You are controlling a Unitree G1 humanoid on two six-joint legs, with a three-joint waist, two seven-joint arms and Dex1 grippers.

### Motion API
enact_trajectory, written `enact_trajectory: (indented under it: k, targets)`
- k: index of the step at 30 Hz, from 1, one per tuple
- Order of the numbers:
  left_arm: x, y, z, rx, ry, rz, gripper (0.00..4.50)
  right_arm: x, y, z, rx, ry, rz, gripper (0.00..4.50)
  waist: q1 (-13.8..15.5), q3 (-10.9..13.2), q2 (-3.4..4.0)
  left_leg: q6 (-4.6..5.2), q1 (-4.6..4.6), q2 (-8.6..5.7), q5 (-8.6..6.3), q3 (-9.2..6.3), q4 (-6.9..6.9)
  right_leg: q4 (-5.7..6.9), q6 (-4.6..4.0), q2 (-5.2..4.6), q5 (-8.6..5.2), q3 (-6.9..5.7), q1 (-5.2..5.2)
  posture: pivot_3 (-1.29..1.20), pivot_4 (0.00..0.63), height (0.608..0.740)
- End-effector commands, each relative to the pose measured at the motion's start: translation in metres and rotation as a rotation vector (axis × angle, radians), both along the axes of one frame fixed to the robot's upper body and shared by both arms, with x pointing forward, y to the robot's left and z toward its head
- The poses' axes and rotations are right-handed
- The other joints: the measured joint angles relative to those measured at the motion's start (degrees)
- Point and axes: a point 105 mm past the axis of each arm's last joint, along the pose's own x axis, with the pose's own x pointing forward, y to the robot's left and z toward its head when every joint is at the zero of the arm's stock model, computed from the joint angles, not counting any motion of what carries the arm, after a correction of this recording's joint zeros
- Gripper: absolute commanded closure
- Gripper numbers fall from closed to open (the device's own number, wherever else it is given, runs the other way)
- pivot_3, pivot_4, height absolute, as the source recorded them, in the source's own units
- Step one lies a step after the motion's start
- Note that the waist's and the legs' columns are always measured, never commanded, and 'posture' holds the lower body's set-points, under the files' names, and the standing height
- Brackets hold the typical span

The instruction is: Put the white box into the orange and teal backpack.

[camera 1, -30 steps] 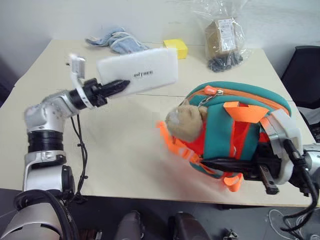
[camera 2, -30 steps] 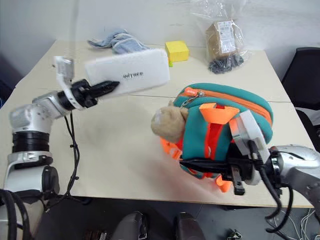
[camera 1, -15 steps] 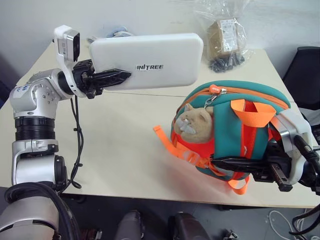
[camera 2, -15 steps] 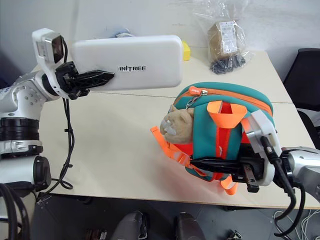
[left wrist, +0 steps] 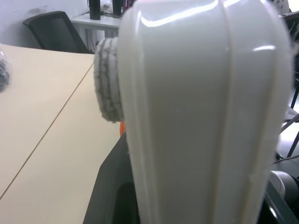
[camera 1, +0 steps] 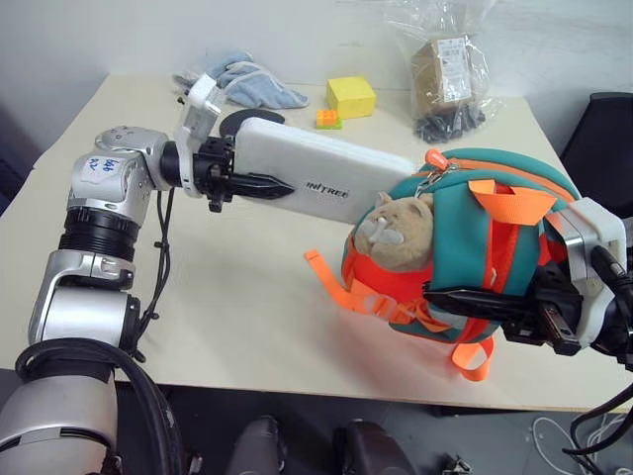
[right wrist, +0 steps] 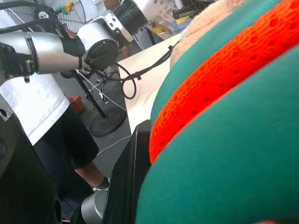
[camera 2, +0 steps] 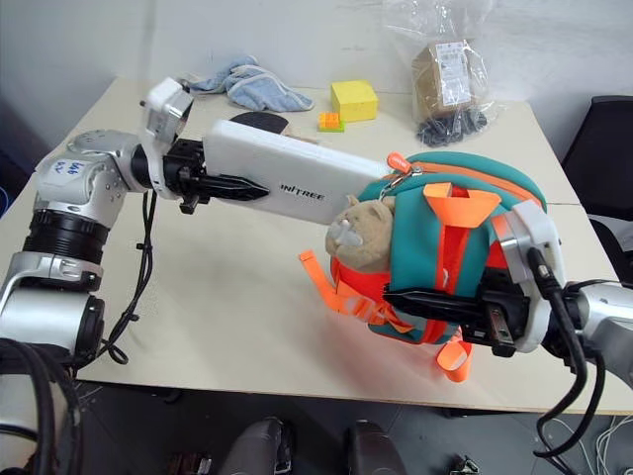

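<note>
Backpack (camera 1: 495,247), the orange and teal backpack of the task, is lifted off the table (camera 1: 247,297) near its front right corner by the right gripper (camera 1: 475,309), whose two black fingers are clenched on the orange fabric and webbing low on the bag's front. Held up this way, the bag likely presents its upper zipper edge toward the incoming box, so one arm steadies while the other feeds. The left gripper (camera 1: 262,185) grasps the white box (camera 1: 331,181) by one short end, fingers pinched on its flat faces, and holds it out almost level, pointing across toward the bag. The box's far end reaches the top of the backpack just beside the orange zipper pull (camera 1: 433,158) and above a tan plush bear (camera 1: 401,230) fixed to the bag's front; whether the tip has entered the opening cannot be told. The white box is a long, flat, glossy white plastic case with rounded corners and small dark lettering on its face. At the back of the table, well apart, lie a blue cloth (camera 1: 242,84), a yellow cube block (camera 1: 349,96) and a clear plastic bag (camera 1: 445,69).
</note>
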Motion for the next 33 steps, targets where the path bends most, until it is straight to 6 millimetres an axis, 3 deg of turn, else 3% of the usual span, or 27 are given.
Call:
enact_trajectory:
  k: [1, 8, 16, 28, 30, 33]
  targets:
    - [-0.015, -0.014, 0.013, 0.029, -0.057, -0.171, 3.18, 0.000, 0.000, 0.000, -0.009, -0.024, -0.004, 4.47, 0.1, 0.0, 0.00, 0.01, -0.02, 0.00, 0.00, 0.00, 0.01, -0.01, 0.00, 0.00, 0.00, -0.01, 0.00, 0.00, 0.150, 0.740]
    - [-0.030, -0.051, 0.007, 0.112, -0.112, -0.338, 3.18, 0.011, 0.003, -0.012, -0.082, -0.042, -0.032, 4.47, -0.1, 0.0, 0.01, 0.04, -0.06, -0.03, -0.02, -0.03, 0.02, -0.02, 0.00, -0.03, 0.00, 0.02, -0.01, 0.00, 0.150, 0.740]
    - [-0.019, -0.049, 0.036, 0.064, -0.149, -0.284, 3.18, 0.006, 0.003, -0.021, -0.116, -0.044, -0.030, 4.47, -0.1, 0.1, 0.09, 0.04, -0.11, -0.03, -0.02, -0.03, 0.05, -0.02, 0.00, 0.00, 0.00, 0.01, -0.05, 0.00, 0.150, 0.740]
    - [-0.046, -0.070, 0.010, 0.133, -0.190, -0.462, 3.18, 0.004, 0.006, -0.017, -0.124, -0.063, -0.026, 4.47, -0.1, 0.3, 0.28, 0.03, -0.11, -0.02, -0.02, -0.07, 0.07, 0.03, 0.00, 0.00, 0.00, 0.01, -0.06, 0.00, 0.150, 0.740]
    - [-0.040, -0.074, 0.006, 0.151, -0.225, -0.446, 3.18, 0.004, 0.006, -0.018, -0.126, -0.062, -0.025, 4.47, 0.1, 0.3, 0.28, 0.04, -0.12, -0.03, -0.02, -0.11, 0.13, 0.03, 0.00, -0.01, 0.00, 0.01, -0.03, 0.00, 0.150, 0.740]
    - [-0.022, -0.072, 0.022, 0.106, -0.245, -0.353, 3.18, 0.003, 0.007, -0.020, -0.130, -0.060, -0.028, 4.47, 0.4, 0.3, 0.27, 0.06, -0.12, -0.08, -0.02, -0.16, 0.21, 0.00, 0.00, -0.01, 0.00, 0.01, 0.04, 0.00, 0.150, 0.740]
